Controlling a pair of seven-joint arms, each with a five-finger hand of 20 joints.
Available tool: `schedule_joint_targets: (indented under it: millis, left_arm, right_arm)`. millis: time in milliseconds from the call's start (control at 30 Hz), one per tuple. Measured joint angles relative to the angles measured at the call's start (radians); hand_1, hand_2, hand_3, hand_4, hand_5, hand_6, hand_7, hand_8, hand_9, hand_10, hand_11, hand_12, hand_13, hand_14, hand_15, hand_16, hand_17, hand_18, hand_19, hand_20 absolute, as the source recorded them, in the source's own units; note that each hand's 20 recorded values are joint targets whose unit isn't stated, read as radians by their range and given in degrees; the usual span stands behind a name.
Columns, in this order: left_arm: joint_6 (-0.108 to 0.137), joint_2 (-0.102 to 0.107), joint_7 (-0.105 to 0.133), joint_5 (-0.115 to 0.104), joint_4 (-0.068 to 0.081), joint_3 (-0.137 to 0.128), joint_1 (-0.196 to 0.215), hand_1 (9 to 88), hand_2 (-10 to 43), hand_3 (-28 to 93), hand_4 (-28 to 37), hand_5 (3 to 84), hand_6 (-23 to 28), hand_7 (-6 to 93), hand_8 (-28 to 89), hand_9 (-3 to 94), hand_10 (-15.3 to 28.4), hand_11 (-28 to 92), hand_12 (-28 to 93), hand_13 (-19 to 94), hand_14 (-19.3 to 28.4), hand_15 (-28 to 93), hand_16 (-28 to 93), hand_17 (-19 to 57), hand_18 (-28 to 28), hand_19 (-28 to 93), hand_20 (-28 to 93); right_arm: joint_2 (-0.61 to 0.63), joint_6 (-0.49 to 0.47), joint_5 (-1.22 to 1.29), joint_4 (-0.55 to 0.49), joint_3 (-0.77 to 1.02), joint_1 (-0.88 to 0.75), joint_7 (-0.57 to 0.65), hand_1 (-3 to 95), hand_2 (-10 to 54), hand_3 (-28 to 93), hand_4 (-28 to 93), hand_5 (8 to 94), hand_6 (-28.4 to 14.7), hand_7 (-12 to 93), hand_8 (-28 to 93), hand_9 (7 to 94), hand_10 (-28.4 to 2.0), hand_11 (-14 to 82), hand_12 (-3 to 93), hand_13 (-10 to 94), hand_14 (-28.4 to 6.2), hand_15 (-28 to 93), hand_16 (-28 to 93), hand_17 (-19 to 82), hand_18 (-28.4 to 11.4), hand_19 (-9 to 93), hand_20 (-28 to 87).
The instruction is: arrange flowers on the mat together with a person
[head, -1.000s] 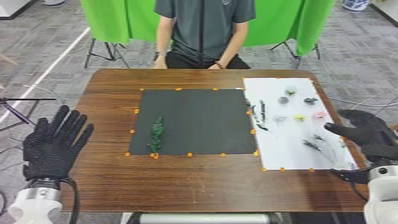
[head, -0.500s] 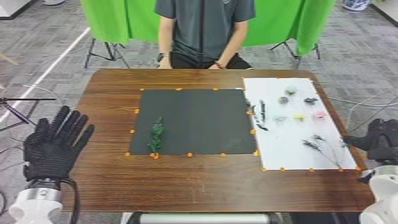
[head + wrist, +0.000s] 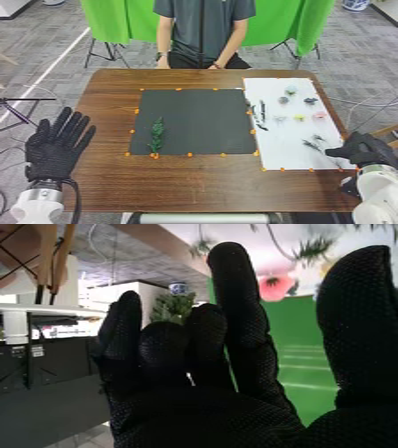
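In the head view, a bright green cloth hangs beyond the far edge of the brown wooden tabletop, with thin black stand legs beneath it. Grey patterned carpet surrounds the tabletop, and a white line runs slantwise across it on the left, near a black tripod at the edge. A blue-and-white pot stands at the far right. The right wrist view has what may be a leafy plant and, well apart from it, slim wooden legs.

On the table lies the mat, with a leafy stem on its left part. At the mat's right is the sheet; on it, flower heads lie behind sprigs.
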Motion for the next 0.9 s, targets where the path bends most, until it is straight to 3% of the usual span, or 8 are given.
schedule_joint_targets:
  millis: [200,267,400,600,900]
  left_arm:
    - [0.000,-0.003,-0.005,0.001,0.000,0.003,0.000,31.2,14.2,70,-28.3,44.2,7.4,7.2,-8,39.0,12.8,13,8,29,11.1,15,-4,-1.5,11.6,25,13]
    - [0.000,-0.003,-0.007,0.001,0.000,0.003,0.000,31.3,14.2,70,-28.3,44.2,7.5,7.2,-8,39.0,12.8,13,8,29,11.1,15,-4,-1.6,11.6,25,13]
    - [0.000,-0.005,-0.009,0.001,0.000,0.003,0.000,31.5,14.1,70,-28.3,44.2,7.5,7.2,-8,39.1,12.8,13,8,29,11.2,15,-3,-1.6,11.7,25,13]
    - [0.000,-0.005,-0.009,0.001,0.000,0.007,0.001,31.6,14.0,70,-28.3,44.1,7.4,7.1,-8,39.1,12.7,12,8,29,11.2,15,-3,-1.7,11.8,25,13]
    - [-0.001,-0.006,-0.014,0.001,0.003,0.020,-0.006,31.5,13.9,70,-28.3,44.0,7.4,7.1,-8,39.1,12.8,12,8,29,11.1,15,-4,-1.7,11.8,25,13]
  right_arm:
    - [-0.011,0.000,-0.022,0.033,-0.025,0.011,0.010,39.6,-9.5,70,-28,71.2,-1.1,29,-12,54.7,-17.7,69.4,54.8,44,-22.0,82,55,23,-25.8,79,47]
    - [-0.016,-0.001,-0.017,0.039,-0.026,0.012,0.010,44.4,-9.5,66,-28,71.8,-1.6,32,3,55.7,-17.2,69.7,55.6,45,-21.7,82,55,24,-25.8,79,47]
    - [-0.023,0.000,0.005,0.045,-0.026,0.013,0.011,50.9,-9.5,67,-28,72.5,-0.2,43,11,59.2,-16.2,71.4,58.0,48,-20.9,82,55,25,-25.5,79,46]
    - [-0.023,0.038,0.046,0.043,-0.049,0.013,0.032,50.6,-9.5,70,-28,72.0,0.4,47,14,60.4,-16.3,72.2,58.6,49,-20.9,82,55,26,-26.0,80,46]
    - [-0.005,0.179,0.111,-0.010,-0.091,0.028,0.077,49.7,-9.5,74,-26,72.9,-0.4,48,16,61.8,-17.1,72.1,58.0,51,-21.4,82,55,27,-26.8,82,45]
